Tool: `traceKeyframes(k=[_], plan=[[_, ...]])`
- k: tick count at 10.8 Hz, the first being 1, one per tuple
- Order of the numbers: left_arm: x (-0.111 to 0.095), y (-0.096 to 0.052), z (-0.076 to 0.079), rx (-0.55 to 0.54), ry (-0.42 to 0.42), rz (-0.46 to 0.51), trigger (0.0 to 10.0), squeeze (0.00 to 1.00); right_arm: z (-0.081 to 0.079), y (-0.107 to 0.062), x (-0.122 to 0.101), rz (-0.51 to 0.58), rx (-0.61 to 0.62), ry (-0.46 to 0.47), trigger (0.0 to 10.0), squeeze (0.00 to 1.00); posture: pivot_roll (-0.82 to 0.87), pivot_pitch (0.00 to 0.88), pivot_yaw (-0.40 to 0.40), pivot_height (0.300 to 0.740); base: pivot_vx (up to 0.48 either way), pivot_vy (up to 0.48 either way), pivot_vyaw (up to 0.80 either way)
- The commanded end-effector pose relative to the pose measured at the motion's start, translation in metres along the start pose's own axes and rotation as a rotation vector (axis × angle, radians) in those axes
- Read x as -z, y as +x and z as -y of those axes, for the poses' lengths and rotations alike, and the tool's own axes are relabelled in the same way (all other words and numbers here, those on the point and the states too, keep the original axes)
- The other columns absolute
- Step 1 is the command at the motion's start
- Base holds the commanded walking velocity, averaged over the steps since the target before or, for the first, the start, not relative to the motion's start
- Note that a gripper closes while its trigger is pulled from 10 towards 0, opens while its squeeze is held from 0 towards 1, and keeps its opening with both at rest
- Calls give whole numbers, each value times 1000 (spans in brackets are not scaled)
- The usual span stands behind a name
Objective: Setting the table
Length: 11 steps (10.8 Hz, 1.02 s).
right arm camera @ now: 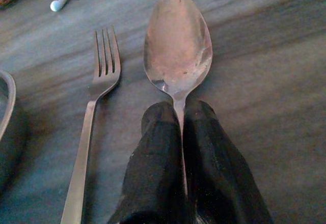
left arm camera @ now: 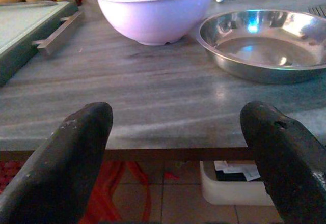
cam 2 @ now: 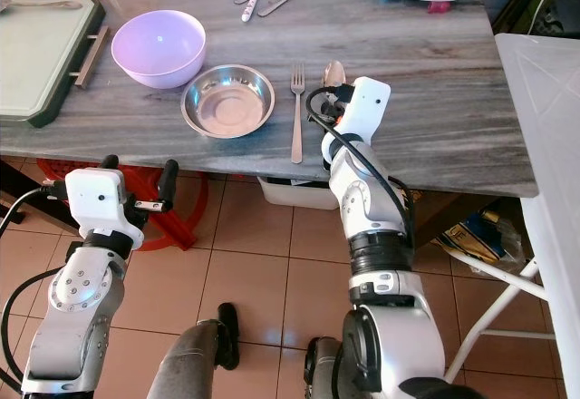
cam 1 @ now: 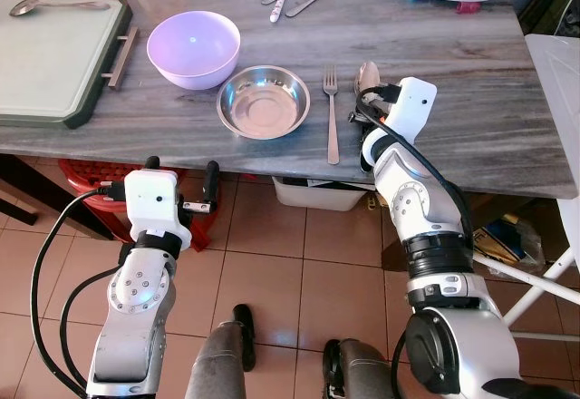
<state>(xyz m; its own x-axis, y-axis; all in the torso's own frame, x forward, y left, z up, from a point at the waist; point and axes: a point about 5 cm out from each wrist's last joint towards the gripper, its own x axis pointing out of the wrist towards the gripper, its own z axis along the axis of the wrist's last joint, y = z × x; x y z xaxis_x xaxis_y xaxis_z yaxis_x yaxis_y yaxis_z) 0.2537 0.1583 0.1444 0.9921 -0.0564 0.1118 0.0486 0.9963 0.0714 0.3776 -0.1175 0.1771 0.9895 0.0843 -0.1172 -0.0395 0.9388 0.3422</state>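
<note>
Right gripper (right arm camera: 181, 117) fingers pinched shut on the spoon (right arm camera: 177, 46) handle.
We find the spoon flat on the grey table (cam 1: 453, 82), just right of the fork (cam 1: 332, 109), steel dish (cam 1: 264, 102) and lilac bowl (cam 1: 194, 47) beyond. Left gripper (cam 1: 181, 170) is just in front of the table edge, fingers spread wide, holding nothing.
</note>
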Motion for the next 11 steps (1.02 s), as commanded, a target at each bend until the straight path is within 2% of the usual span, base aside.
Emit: traceKeyframes(k=[1,2,9,10,11], plan=[[3,-2,0,9,3,-20,10000,0,11,-3,35,-151,35,23,10000,553,31,290,8,740,0,0,0],[3,-2,0,10,3,-20,10000,0,11,-3,35,-151,33,22,10000,1000,31,290,8,740,0,0,0],[3,-1,1,12,3,-19,10000,0,15,-4,33,-139,38,-26,10000,1000,29,290,10,740,0,0,0],[3,-1,1,11,3,-19,10000,0,14,-4,33,-139,33,-35,10000,886,30,291,9,740,0,0,0],[3,-1,1,11,3,-19,10000,0,14,-4,33,-131,29,-44,10000,173,31,291,9,740,0,0,0]])
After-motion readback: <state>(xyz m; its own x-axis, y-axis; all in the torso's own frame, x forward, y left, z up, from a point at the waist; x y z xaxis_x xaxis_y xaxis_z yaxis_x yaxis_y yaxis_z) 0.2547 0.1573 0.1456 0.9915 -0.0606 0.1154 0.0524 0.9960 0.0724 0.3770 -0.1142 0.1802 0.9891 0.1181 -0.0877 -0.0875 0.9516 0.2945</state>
